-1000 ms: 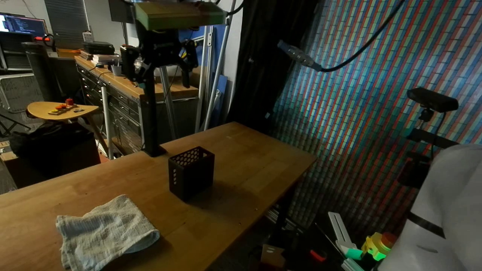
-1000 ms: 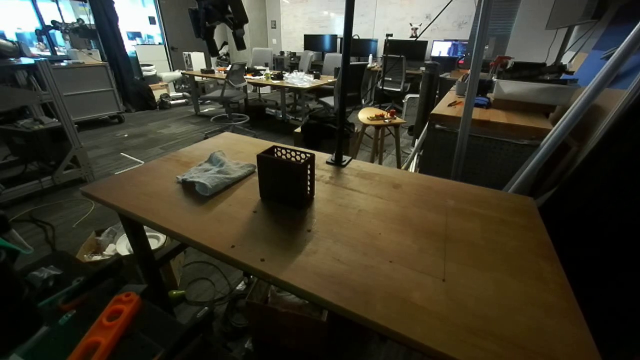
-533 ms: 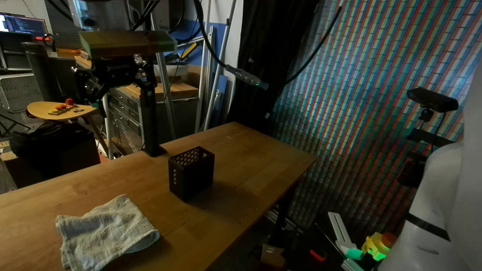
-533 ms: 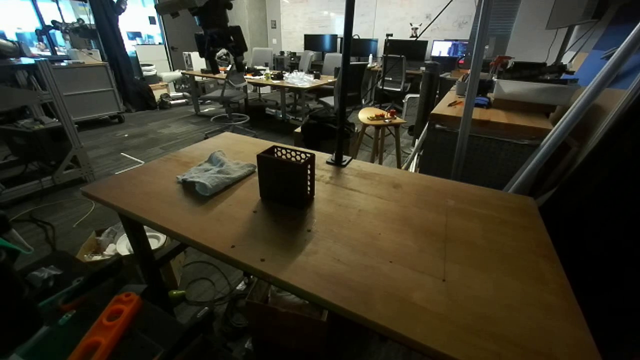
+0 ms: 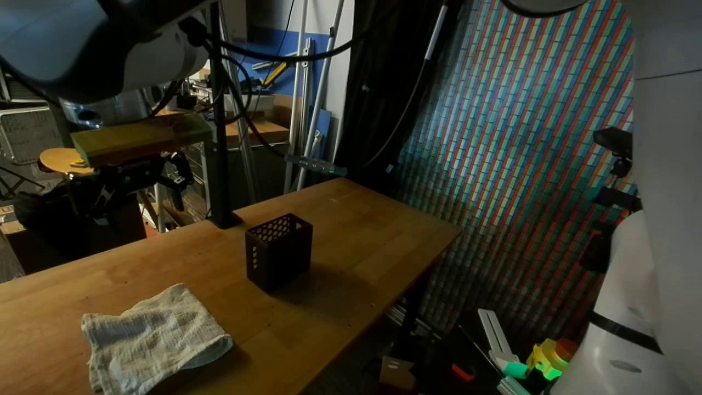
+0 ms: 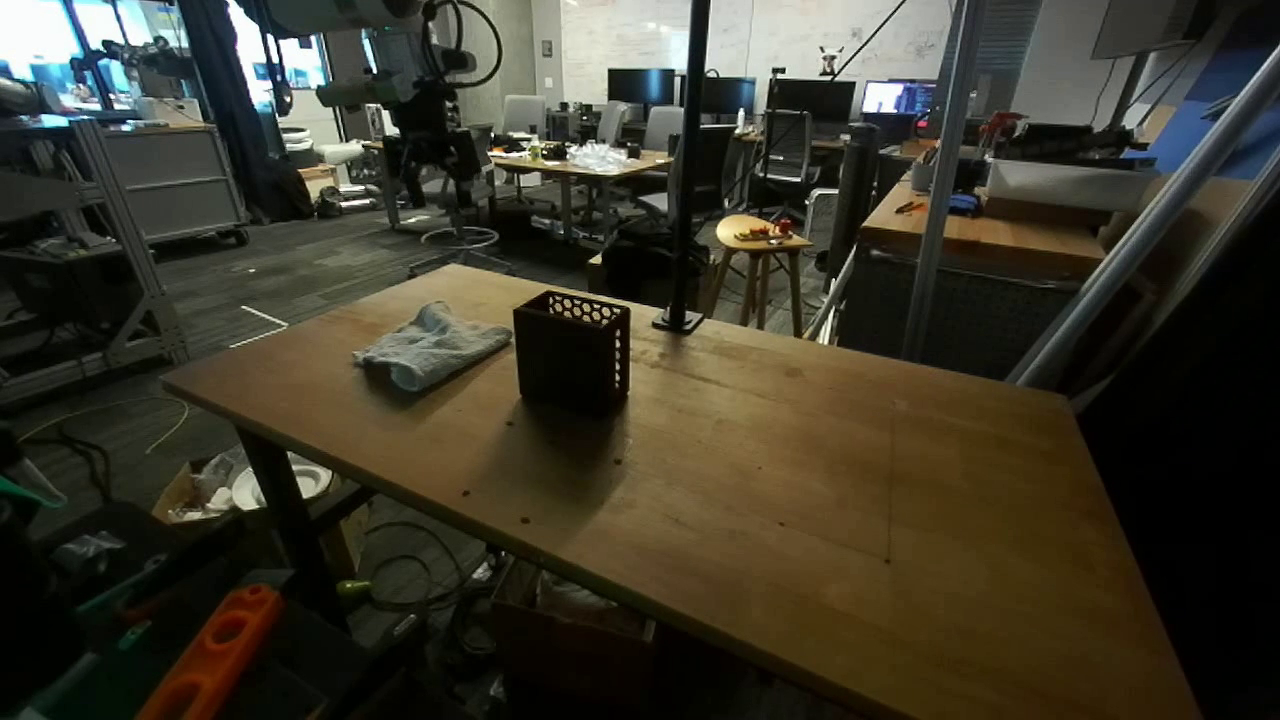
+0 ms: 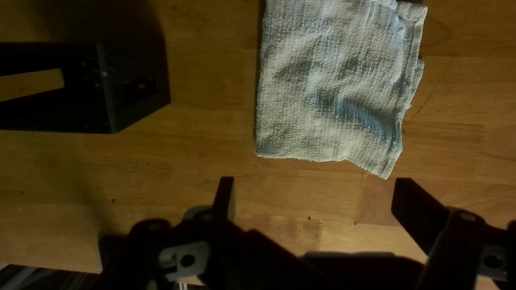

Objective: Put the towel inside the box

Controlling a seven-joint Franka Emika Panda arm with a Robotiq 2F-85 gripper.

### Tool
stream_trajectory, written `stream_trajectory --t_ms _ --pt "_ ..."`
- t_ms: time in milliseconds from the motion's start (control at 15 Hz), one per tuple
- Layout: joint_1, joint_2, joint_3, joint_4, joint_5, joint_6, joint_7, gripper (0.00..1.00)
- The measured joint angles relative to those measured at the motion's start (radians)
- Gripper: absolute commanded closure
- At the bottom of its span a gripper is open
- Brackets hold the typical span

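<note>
Though the room is dim, light picks out the broad table of brown wood [image 6: 800, 450], its top laid in strips and dotted with a few dark spots. A slim black upright post [image 6: 688, 180] stands on a flat foot near one edge. In an exterior view a grey floor [image 6: 330, 250] runs back past a small wooden stool [image 6: 745, 244] to dark monitors [image 6: 640, 86] and a wide whiteboard [image 6: 610, 40]. A wall of narrow red, blue and green stripes [image 5: 515, 137] rises beside a long black curtain [image 5: 378, 99] in an exterior view.

Spread on the wood lies the roughly square, pale grey-white cloth towel [image 7: 322, 80], beside the black rectangular box [image 5: 279, 260] with honeycomb holes but apart from it, bare wood showing between them in the wrist view. The towel's weave is coarse and rumpled; bluish shading follows a fold, and one edge runs ragged. The box stands upright, its mouth facing up. Above the table hangs the black two-fingered gripper [image 7: 314, 189], well apart from the towel, its jaws spread wide and nothing held between them.
</note>
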Motion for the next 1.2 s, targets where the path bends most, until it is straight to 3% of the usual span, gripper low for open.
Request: stream_trajectory --t_ms 1200 --pt "0.050 0.253 -0.017 -0.021 0.079 0.303 -0.165 0.00"
